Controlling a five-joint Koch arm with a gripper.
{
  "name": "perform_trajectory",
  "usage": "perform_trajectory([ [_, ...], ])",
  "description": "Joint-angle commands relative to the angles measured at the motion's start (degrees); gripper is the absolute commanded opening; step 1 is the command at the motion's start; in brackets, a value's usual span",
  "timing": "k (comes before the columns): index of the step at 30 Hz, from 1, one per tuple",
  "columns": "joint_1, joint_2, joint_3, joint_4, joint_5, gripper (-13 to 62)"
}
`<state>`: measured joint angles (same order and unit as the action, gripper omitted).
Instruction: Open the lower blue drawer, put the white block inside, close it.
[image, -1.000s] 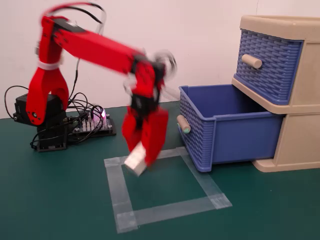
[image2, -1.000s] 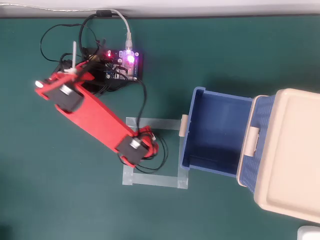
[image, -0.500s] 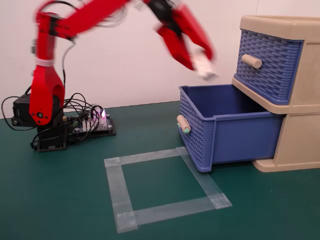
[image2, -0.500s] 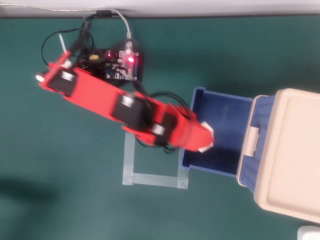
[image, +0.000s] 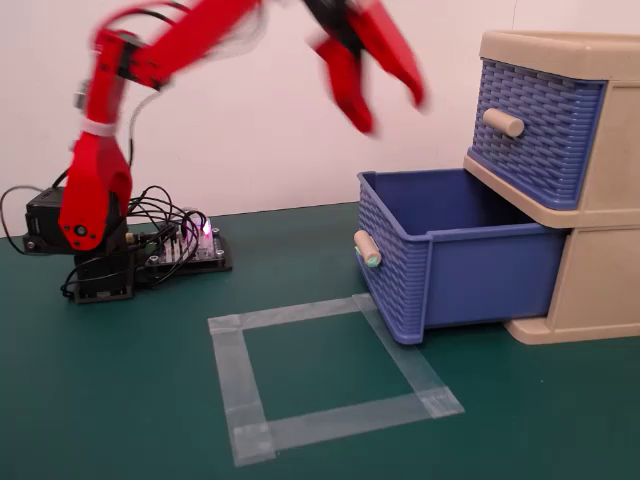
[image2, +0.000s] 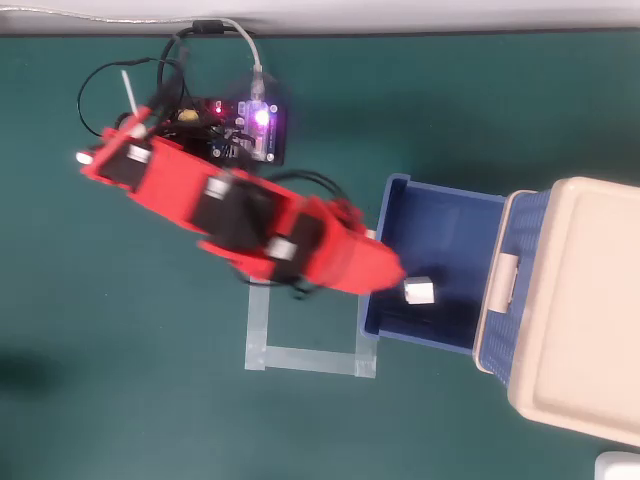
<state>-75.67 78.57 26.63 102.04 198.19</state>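
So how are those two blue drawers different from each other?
The lower blue drawer is pulled far out, while the upper blue drawer sits shut in the beige cabinet. The lower one's handle has a pale green tip; the upper one's handle is all beige. Only the lower one shows a white block inside. Both are blue basket-weave.

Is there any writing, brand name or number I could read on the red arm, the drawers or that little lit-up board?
None can be read.
Red arm: no lettering shows; it is motion-blurred.
Beige cabinet and lower blue drawer: plain, no label.
Circuit board: any print is too small to read.
White block: no markings visible.
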Motion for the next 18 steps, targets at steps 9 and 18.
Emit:
perform_trajectory([
  [9, 2.4, 5.0, 23.2, 9.4, -38.6, 33.8],
  [18, 2.9, -13.3, 11.6, -13.0, -49.0, 33.7],
])
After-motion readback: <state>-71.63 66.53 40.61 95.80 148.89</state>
